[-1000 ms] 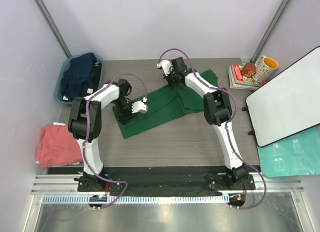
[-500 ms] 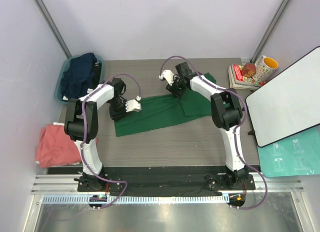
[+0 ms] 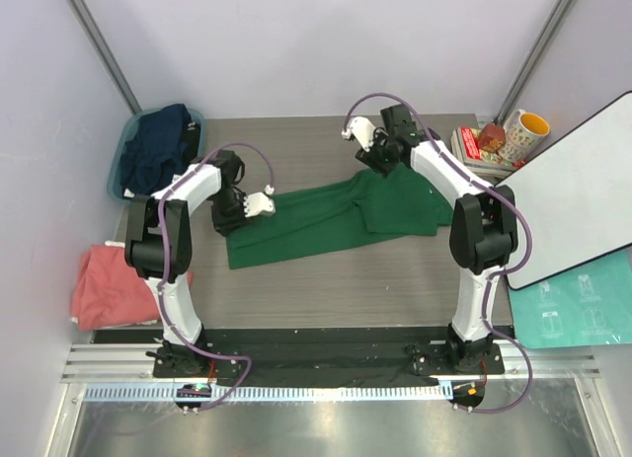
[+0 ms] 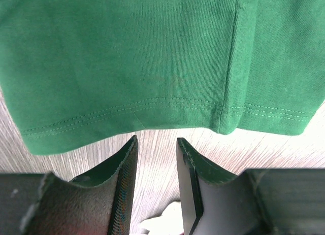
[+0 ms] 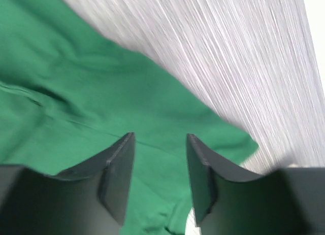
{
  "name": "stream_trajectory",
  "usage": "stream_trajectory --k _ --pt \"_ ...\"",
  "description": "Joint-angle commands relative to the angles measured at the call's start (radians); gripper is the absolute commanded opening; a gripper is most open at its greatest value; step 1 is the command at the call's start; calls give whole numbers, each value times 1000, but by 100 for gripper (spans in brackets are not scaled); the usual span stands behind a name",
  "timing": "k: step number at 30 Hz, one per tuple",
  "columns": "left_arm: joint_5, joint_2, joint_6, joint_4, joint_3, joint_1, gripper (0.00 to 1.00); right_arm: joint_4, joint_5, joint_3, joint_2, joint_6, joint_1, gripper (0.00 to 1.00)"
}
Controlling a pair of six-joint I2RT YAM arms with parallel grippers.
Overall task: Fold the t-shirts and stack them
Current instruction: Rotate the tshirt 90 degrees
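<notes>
The left claw (image 4: 156,143) stood open with nothing between its jaws, tips just short of the stitched hem of the green shirt (image 3: 316,218), bare table (image 3: 395,279) under them. From above it sat at the shirt's 9 o'clock end. The right claw (image 5: 160,138) was open too and held nothing, hanging over green cloth near the shirt's 1 o'clock corner. The green shirt lay in a long band across the table's middle, running from 9 towards 3 o'clock. The navy shirt (image 3: 158,146) was heaped in the tub (image 3: 113,186) at 10 o'clock. The pink shirt (image 3: 114,284) lay folded at 8 o'clock, at the table's edge. Books (image 3: 472,149) and a mug (image 3: 525,133) stood at 2 o'clock
</notes>
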Motion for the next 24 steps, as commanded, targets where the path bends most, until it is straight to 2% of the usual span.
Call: stream_trajectory --k 1,6,9,16,21,24 --pt "5 -48 2 3 31 -2 37 -4 104 -38 -8 4 -24 46" --pt "32 -33 -21 42 58 -8 37 -39 126 -72 13 3 -62 31" --pt "46 -23 -30 57 86 -10 37 -65 133 -79 10 -2 -84 28" --pt "129 35 -44 36 154 -20 37 -121 149 -96 21 -5 -108 26" --pt "111 113 -43 62 135 -52 37 -127 201 -95 45 -5 -119 26" --pt "48 150 -40 98 120 -65 36 -131 213 -79 62 4 -134 26"
